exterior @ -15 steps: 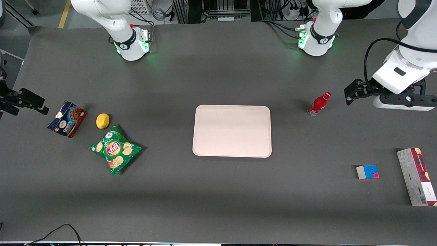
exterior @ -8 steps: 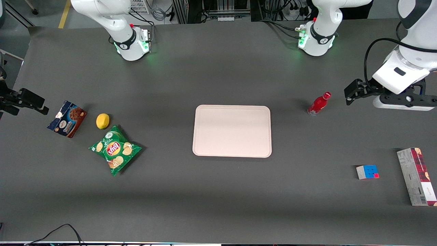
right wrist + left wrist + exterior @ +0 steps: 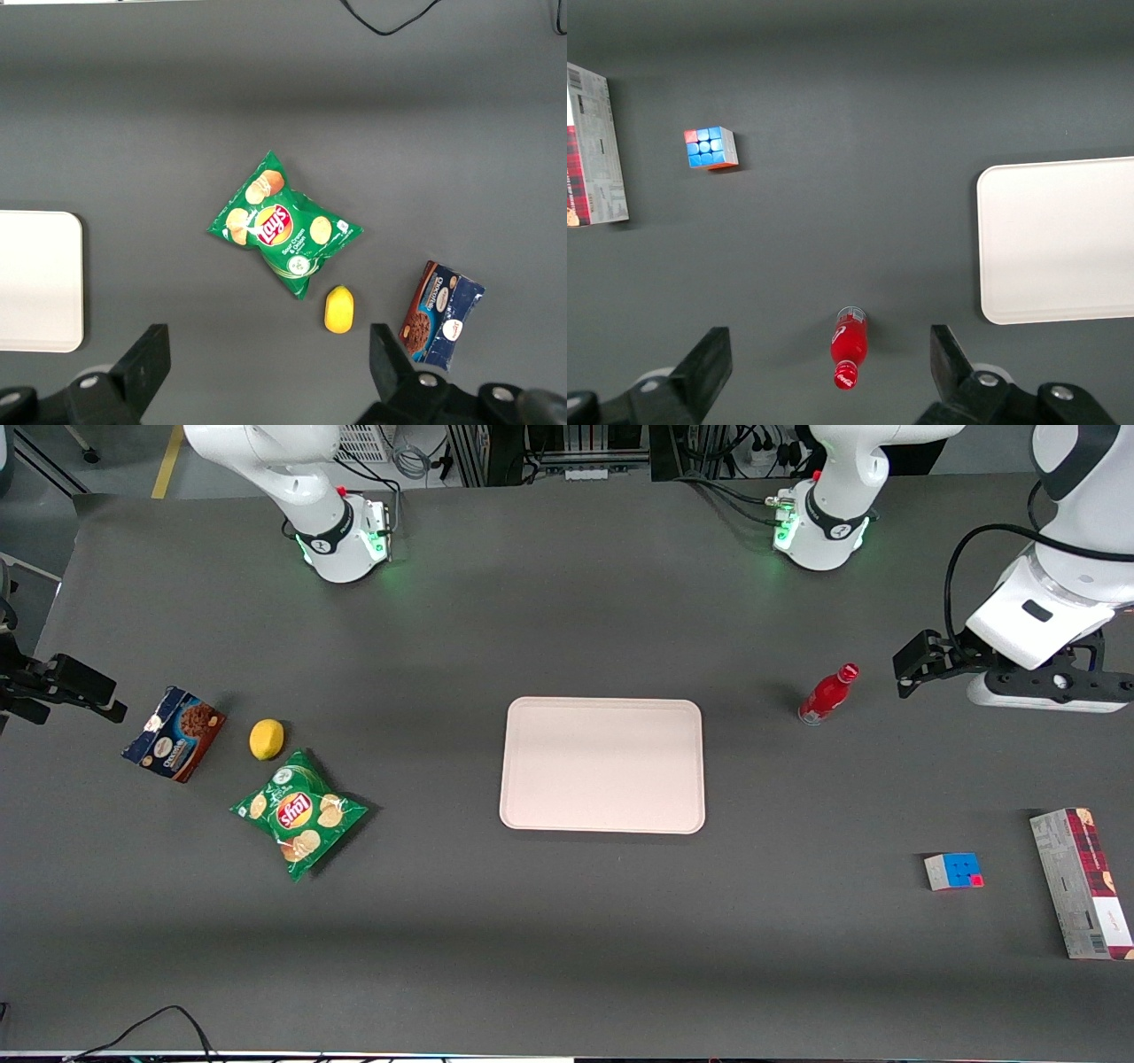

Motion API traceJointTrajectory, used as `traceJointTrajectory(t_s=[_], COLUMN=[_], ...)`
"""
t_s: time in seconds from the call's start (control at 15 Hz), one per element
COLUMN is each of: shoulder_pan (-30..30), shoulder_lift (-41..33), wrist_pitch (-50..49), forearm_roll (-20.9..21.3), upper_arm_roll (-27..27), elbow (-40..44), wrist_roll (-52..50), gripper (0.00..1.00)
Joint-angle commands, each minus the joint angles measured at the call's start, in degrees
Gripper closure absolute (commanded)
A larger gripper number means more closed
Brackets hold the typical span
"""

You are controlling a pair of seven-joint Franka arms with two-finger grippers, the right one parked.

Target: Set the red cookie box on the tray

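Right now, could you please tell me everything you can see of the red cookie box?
The red cookie box is a long, slim carton that looks like cardboard. Its face is dark red plaid with cookie pictures and a white label patch at the end nearer the front camera; its side is grey-white with fine print. It lies flat on the table, closed as far as shows, toward the working arm's end, beside the cube, well apart from the tray. Nothing touches it; the open pincer hangs over the bottle.

The gripper point(image 3: 1036, 691), black-fingered, hangs above the dark grey table point(image 3: 567, 921); red plaid cookie box point(image 3: 1083, 881) with grey-white side; pale pink tray point(image 3: 602, 765); red bottle point(image 3: 827, 693); cube point(image 3: 953, 871) seemingly mostly blue
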Motion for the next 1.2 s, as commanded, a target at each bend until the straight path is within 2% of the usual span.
traceJointTrajectory(t_s=[0.0,0.67,0.87,1.13], shoulder_pan=[0.53,1.05,1.14,1.32], shoulder_lift=[0.45,0.71,2.55,6.42], wrist_pitch=[-1.07,-0.81,0.33,4.1], forearm_roll=[0.56,1.0,1.97,1.62], upper_arm_roll=[-0.74,0.31,4.95,14.09], elbow=[1.18,1.26,1.79,2.85], wrist_roll=[0.19,1.5,7.81,22.83], gripper=[0.0,0.0,0.0,0.0])
